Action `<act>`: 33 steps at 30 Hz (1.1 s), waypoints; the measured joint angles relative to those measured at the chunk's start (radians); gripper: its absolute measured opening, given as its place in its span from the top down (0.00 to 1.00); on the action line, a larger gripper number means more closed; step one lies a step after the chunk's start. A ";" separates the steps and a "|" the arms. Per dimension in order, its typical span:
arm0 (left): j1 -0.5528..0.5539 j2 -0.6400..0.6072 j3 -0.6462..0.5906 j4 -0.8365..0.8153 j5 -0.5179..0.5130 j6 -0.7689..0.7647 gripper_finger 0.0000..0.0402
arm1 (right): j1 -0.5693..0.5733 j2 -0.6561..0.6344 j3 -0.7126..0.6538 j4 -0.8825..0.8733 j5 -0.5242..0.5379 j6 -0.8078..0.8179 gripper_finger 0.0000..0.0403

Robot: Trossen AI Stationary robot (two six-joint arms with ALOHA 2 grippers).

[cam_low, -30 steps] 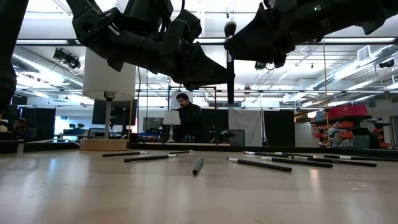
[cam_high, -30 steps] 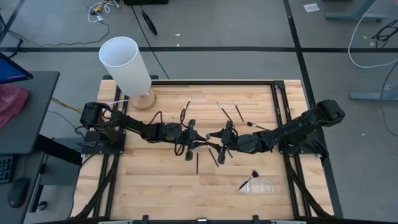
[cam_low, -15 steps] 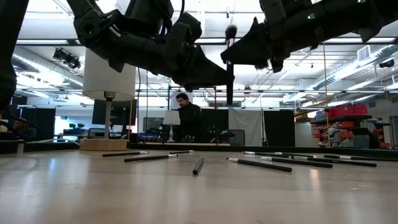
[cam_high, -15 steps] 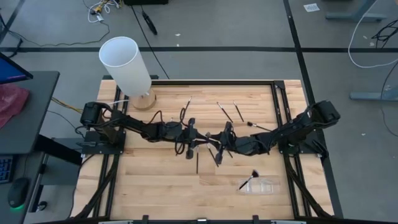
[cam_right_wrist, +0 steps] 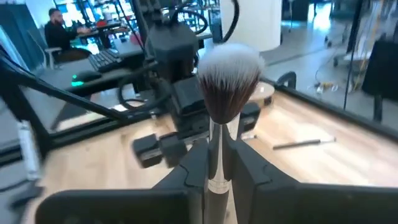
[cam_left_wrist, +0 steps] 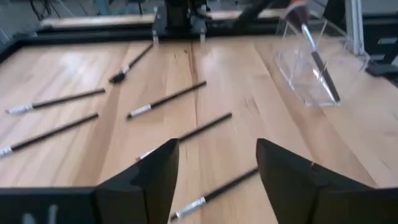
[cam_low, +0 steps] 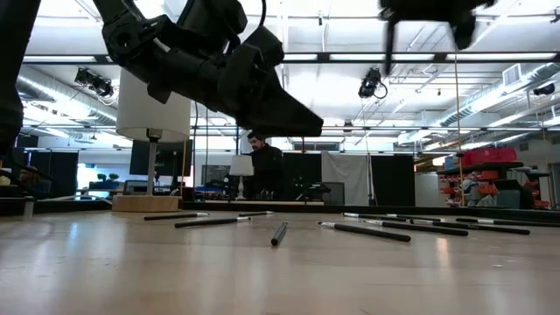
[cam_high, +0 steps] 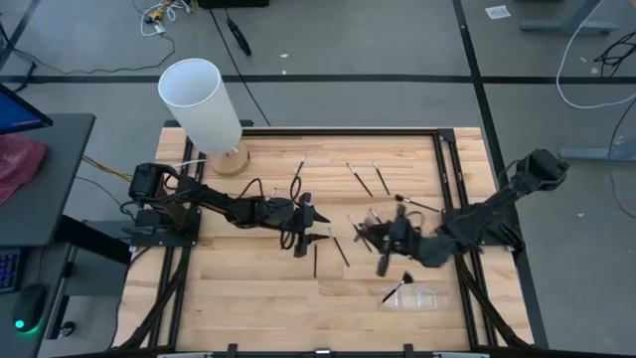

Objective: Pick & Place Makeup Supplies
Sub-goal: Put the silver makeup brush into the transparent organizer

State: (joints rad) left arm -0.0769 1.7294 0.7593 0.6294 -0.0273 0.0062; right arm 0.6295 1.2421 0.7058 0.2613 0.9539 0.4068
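1. Far left on the table stands the big white cylinder (cam_high: 202,102) on its wooden base, well clear of the action.
2. The left gripper (cam_high: 303,237) hangs over the middle of the table and its jaws have just sprung wide; the left wrist view shows the two fingers (cam_left_wrist: 151,177) spread with nothing between them. A second ago they were nearly closed, right up against the right gripper.
3. That reads as a hand-off completed: the left has let go and is free for another pick.
4. Loose makeup brushes (cam_high: 359,178) lie scattered on the wood, one dark brush (cam_high: 316,262) just below the left gripper, others near the far edge.
5. The right gripper (cam_high: 384,261) has swung away toward the near right, jaws pinched on a fluffy brush (cam_right_wrist: 226,74), its ferrule clamped between the fingers (cam_right_wrist: 189,180), bristles up.
6. Just beyond it sits the clear holder (cam_high: 413,295) with one brush (cam_high: 400,285) already in it, the likely drop spot.
7. In the way: little on that short path, though brushes lie close around both grippers.
8. A person (cam_low: 263,166) sits in the room behind, away from the table.
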 joint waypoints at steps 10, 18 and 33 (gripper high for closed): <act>0.000 0.000 0.000 -0.036 -0.002 -0.003 0.49 | 0.332 -0.143 0.225 -0.733 0.081 0.625 0.93; 0.000 0.000 0.000 -0.035 -0.002 -0.004 0.51 | 0.496 -0.115 0.269 -1.090 -0.055 1.094 0.93; 0.000 -0.002 0.000 -0.035 -0.002 -0.004 0.51 | 0.680 0.164 0.270 -1.370 -0.247 1.775 0.93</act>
State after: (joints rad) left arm -0.0772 1.7279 0.7593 0.5948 -0.0296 0.0025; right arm 1.3100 1.4056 0.9756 -1.1085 0.7070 2.1820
